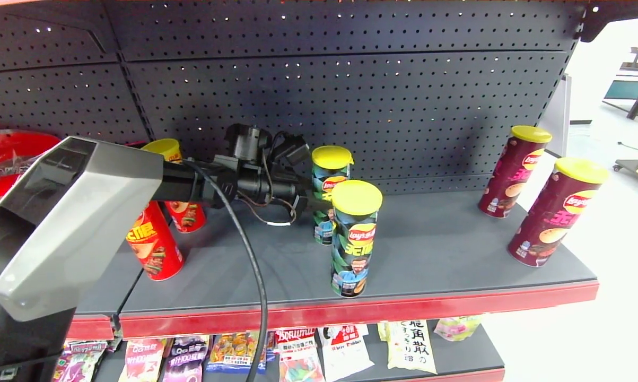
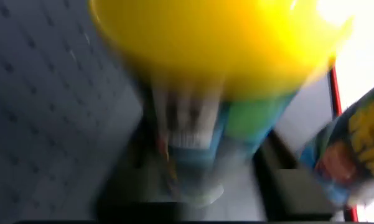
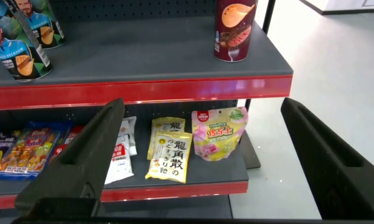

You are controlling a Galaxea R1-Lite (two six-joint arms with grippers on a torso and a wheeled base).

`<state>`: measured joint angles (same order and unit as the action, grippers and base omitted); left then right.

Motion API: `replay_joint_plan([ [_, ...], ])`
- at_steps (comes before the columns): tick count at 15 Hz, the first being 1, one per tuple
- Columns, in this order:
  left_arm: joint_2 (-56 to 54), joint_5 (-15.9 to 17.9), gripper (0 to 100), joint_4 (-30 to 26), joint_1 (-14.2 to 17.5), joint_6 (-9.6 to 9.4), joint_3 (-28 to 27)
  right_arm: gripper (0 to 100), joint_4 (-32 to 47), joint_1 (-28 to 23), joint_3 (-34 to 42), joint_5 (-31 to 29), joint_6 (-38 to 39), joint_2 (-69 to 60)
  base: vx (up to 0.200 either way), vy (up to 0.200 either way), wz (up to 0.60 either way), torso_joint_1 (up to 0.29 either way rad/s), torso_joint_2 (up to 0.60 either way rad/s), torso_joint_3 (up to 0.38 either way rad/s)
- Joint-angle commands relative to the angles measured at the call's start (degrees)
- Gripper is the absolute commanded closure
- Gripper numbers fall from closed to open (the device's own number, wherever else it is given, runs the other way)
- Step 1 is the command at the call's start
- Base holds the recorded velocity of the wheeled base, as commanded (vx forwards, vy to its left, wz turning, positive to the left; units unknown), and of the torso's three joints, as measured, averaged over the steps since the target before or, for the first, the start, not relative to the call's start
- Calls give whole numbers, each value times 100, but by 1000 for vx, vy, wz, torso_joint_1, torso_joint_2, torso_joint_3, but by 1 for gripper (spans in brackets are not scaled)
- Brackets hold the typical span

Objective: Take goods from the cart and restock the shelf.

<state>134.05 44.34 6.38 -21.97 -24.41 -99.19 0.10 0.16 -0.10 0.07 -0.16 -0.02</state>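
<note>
Six crisp cans stand upright on the upper shelf (image 1: 446, 249): two red cans (image 1: 154, 249) at the robot's left, two maroon cans (image 1: 555, 212) at its right, and a blue-green pair in the middle. The left tool (image 1: 304, 204) sits at mid-height against the rear blue-green can (image 1: 330, 178), just behind the front blue-green can (image 1: 355, 239). In the left wrist view this rear can (image 2: 205, 149) and its yellow lid (image 2: 218, 37) lie very close to the camera, yet whether the tool clamps the can or merely flanks it cannot be told. The right tool (image 3: 202, 106) hangs wide and empty before the shelf edge, above the snack packets (image 3: 168, 155) of the lower shelf (image 3: 205, 190).

Handling, as judged: each can is probably a light, stiff tube with a glossy and therefore slippery wrapper. It is tall and narrow, so it tips readily when nudged near the top. The contents are likely brittle, and the plastic lid may pop if squeezed. The best hold is across the body at about mid-height, below the lid, with moderate pressure.
</note>
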Motion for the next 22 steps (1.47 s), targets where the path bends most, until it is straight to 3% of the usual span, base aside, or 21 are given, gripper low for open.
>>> replay_joint_plan([
  [1, -54, 22, 0, 118, -1, 6, -30, 0, -1, 2, 1, 1, -2, 2, 0, 0, 0, 0, 0, 0],
  [5, -151, 22, 0, 110, -1, 41, 5, 0, -1, 2, 1, 1, -2, 2, 0, 0, 0, 0, 0, 0],
  [8, -291, 14, 0, -251, -1, -3, 67, 0, -1, 2, 1, 1, -2, 2, 0, 0, 0, 0, 0, 0],
  [14, -792, -118, 0, -374, 96, -3, 1007, 0, -1, 2, 1, 1, -2, 2, 0, 0, 0, 0, 0, 0],
  [18, -916, -540, 0, -383, 114, 59, 1289, 0, -1, 2, 1, 1, -2, 2, 0, 0, 0, 0, 0, 0],
  [22, -819, -1340, 0, -383, 114, 59, 1438, 0, -1, 2, 1, 1, -2, 2, 0, 0, 0, 0, 0, 0],
])
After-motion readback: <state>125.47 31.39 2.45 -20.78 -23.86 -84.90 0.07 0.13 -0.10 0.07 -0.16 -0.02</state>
